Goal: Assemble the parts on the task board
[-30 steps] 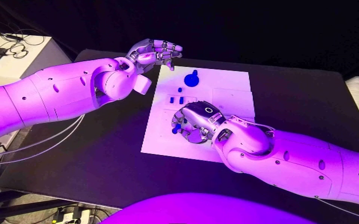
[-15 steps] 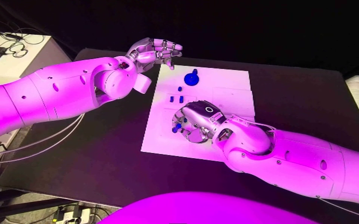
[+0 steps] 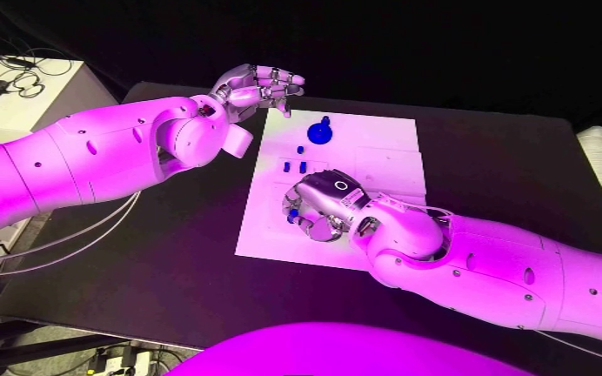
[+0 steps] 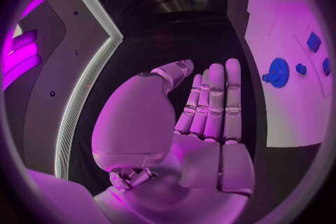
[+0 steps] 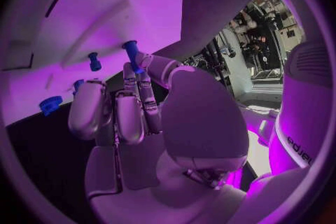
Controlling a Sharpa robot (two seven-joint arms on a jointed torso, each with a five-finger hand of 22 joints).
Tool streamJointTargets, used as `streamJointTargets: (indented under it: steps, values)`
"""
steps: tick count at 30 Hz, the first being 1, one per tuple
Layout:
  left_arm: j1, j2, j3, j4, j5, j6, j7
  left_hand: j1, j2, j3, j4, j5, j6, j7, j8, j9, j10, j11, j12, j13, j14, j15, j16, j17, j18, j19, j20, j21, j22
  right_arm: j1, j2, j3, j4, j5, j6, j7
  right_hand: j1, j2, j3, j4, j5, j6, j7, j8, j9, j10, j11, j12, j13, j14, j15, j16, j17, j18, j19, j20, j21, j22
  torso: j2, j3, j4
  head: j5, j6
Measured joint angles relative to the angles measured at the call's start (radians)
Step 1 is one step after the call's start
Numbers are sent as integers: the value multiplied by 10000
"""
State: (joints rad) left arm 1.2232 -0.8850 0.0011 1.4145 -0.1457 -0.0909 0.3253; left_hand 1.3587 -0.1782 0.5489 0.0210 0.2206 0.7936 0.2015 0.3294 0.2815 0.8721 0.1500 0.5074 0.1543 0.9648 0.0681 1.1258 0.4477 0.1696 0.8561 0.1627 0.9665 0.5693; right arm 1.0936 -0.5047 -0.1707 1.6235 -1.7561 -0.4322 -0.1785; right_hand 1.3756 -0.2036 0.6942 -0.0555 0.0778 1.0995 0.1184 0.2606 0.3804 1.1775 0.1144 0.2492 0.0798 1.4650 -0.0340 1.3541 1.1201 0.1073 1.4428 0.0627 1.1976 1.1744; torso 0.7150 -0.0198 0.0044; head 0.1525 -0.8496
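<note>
Right hand sits low over the near-left part of the white board. Over the last second it has crept slightly toward the board's left edge, wrist rolling a little. Its fingers are curled, a thumb and finger pinching a small blue peg just above the board; likely lining it up for insertion.

Left hand unchanged, raised off the board's far-left corner, fingers straight and pressed together, holding nothing.

Blue disc rests near the far edge; small blue pieces lie between it and the right hand.
</note>
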Motion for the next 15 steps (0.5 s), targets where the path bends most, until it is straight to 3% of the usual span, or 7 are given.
streamJointTargets:
  steps: [7,11,13,15]
  values:
    - [0,-1,0,0,0,0,-10,0,0,0,0,0,0,0,0,0,0,0,0,0,0,0,0,0,-1,0,0,0,0,13,117,-36,-71,-348,50,-27,-28,28,0,-1,96,-10,7,-39,-1,0,0,-32,15,0,0,-41,-31,1,0,0,-43,-19,-1,-5,12,-9,-20]
    - [0,-5,0,0,1,0,-19,0,0,0,0,0,0,0,0,0,0,0,0,1,0,0,0,0,0,0,0,0,1,11,133,-51,-95,-408,34,36,-120,120,-72,-36,528,-161,89,-105,33,-1,-1,-261,297,1,1,-71,-19,2,-38,38,-166,-110,-5,-5,3,8,-22]
    - [0,-6,0,0,1,-1,-24,0,0,2,1,0,-4,4,0,0,1,0,0,1,0,0,0,0,0,2,3,-34,-2,8,133,-58,-115,-410,13,81,-279,113,-241,76,869,-571,193,-343,14,-163,-163,-623,419,-65,142,-413,-552,2,-370,114,-780,-667,-6,-5,-4,9,-22]
    - [0,-6,0,0,1,-1,-29,0,0,29,28,0,-36,36,0,0,0,0,0,0,0,0,0,0,0,37,38,-69,-20,-2,130,-73,-141,-407,-10,148,-610,-32,-373,193,1048,-832,299,-512,-63,-340,-334,-969,369,-269,327,-886,-1292,1,-720,224,-1517,-1336,-7,-4,-9,10,-13]
